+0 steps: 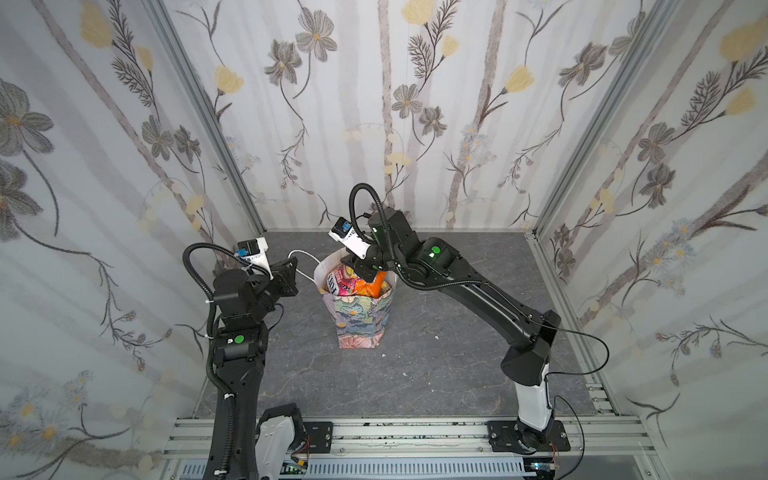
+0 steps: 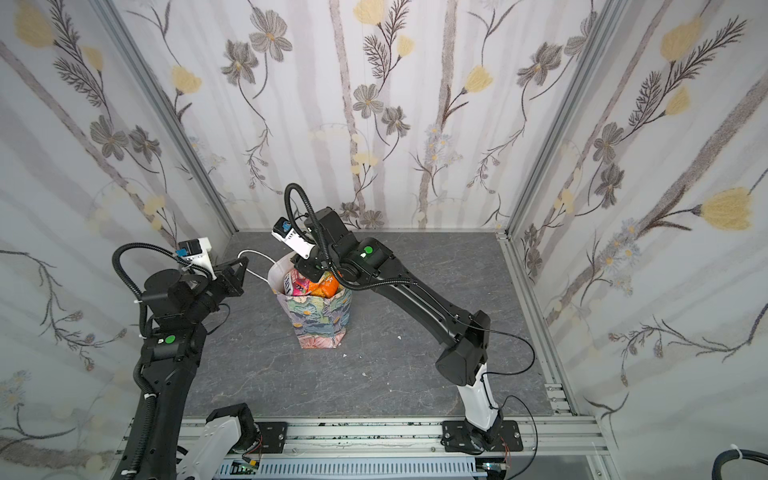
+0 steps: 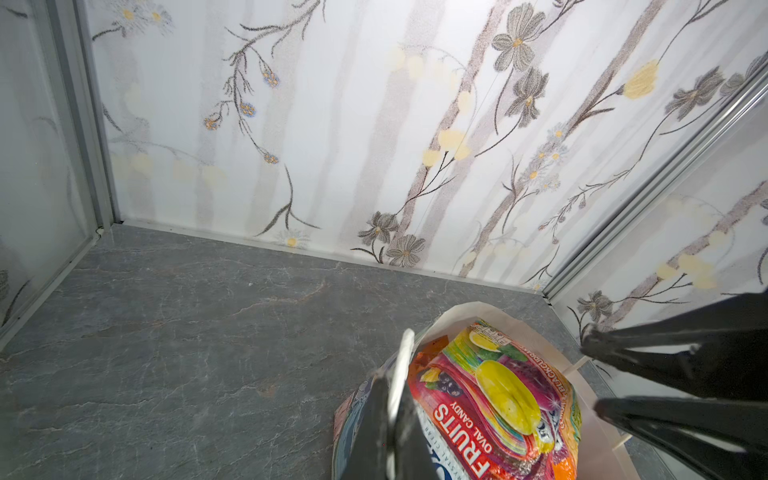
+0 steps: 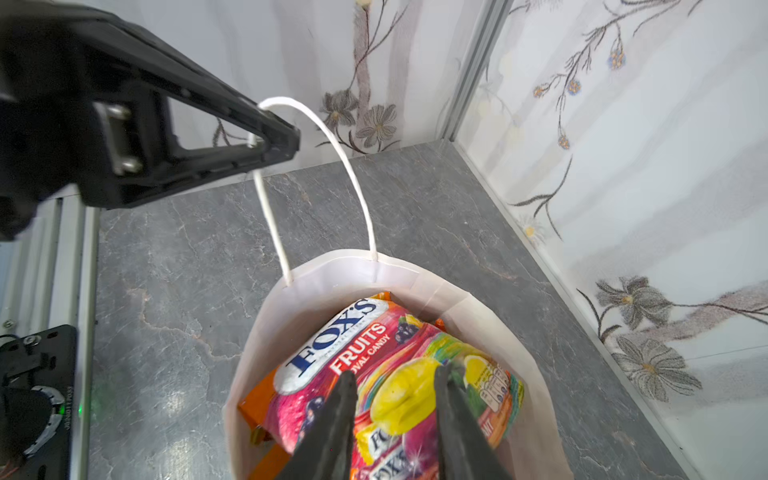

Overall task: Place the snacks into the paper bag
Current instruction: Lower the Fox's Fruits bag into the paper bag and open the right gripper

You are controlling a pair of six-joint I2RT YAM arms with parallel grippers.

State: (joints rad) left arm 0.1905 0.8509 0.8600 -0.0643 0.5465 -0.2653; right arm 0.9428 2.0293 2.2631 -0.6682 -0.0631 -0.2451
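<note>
The paper bag (image 1: 359,320) (image 2: 320,324) stands upright mid-table, and its white inside shows in the right wrist view (image 4: 316,291). Snacks fill it to the rim. On top lies a pink FOX'S Fruits pouch (image 4: 332,349) (image 3: 498,395), with orange packs (image 1: 374,286) (image 4: 257,399) beside and under it. My left gripper (image 1: 293,266) (image 2: 243,266) (image 3: 395,386) (image 4: 286,141) is shut on the bag's white cord handle (image 4: 357,178), holding it up and to the left. My right gripper (image 1: 361,274) (image 2: 309,272) (image 4: 397,374) (image 3: 590,374) hangs over the bag's mouth. Its jaws stand apart just above the pouch.
Floral panel walls close in the grey stone table (image 1: 436,291) on three sides. An aluminium rail (image 1: 415,434) with both arm bases runs along the front edge. A few small white scraps (image 1: 436,337) lie right of the bag.
</note>
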